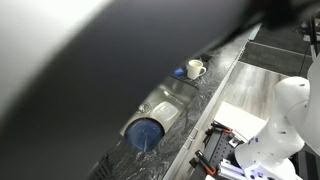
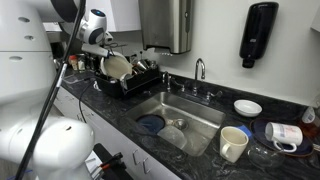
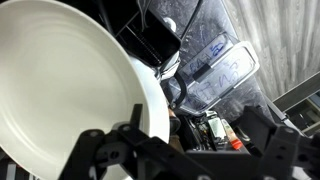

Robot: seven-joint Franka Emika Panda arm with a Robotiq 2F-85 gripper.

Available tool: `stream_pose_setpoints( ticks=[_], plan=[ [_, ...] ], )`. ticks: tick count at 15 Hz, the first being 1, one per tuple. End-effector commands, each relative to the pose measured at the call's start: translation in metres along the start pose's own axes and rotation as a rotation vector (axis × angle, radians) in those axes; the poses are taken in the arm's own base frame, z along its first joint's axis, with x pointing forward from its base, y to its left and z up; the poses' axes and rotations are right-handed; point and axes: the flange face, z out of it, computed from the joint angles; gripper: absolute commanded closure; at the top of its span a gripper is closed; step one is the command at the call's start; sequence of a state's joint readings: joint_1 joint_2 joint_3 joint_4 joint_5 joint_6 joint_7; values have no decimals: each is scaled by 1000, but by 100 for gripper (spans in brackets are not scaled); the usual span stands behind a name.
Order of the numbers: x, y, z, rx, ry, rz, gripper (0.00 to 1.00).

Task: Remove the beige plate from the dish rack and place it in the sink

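Currently the gripper (image 3: 190,150) reaches in from the bottom of the wrist view with its finger links spread apart. The rim of the beige plate (image 3: 70,90) runs down between them, close to the camera. No clamping is visible, and contact cannot be confirmed.

In an exterior view the beige plate (image 2: 115,67) stands tilted on edge at the dish rack (image 2: 140,82), directly below the arm (image 2: 93,22). The rack sits on the dark counter (image 2: 110,108) just beside the sink (image 2: 200,112) and also holds other dishes, which are too small to identify.

The sink contains a blue dish (image 2: 150,125) and a clear plastic container (image 2: 176,136). A cream mug (image 2: 233,143) stands upright on the counter near the sink's front corner. In an exterior view a dark blur covers most of the picture, but the sink (image 1: 165,100) and the blue dish (image 1: 145,132) remain visible.
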State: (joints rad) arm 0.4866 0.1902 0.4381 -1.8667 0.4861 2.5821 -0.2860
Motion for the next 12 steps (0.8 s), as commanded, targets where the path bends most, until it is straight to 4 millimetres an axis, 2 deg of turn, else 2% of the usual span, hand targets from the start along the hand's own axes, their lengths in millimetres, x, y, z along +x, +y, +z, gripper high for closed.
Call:
stream_pose_setpoints(
  ticks=[1,8,12],
  plan=[
    [10,7,8,-12,-7,-44,0],
    [16,13,22,-86,-25,-21,0],
    [12,11,19,-109,-31,-13,0]
  ],
)
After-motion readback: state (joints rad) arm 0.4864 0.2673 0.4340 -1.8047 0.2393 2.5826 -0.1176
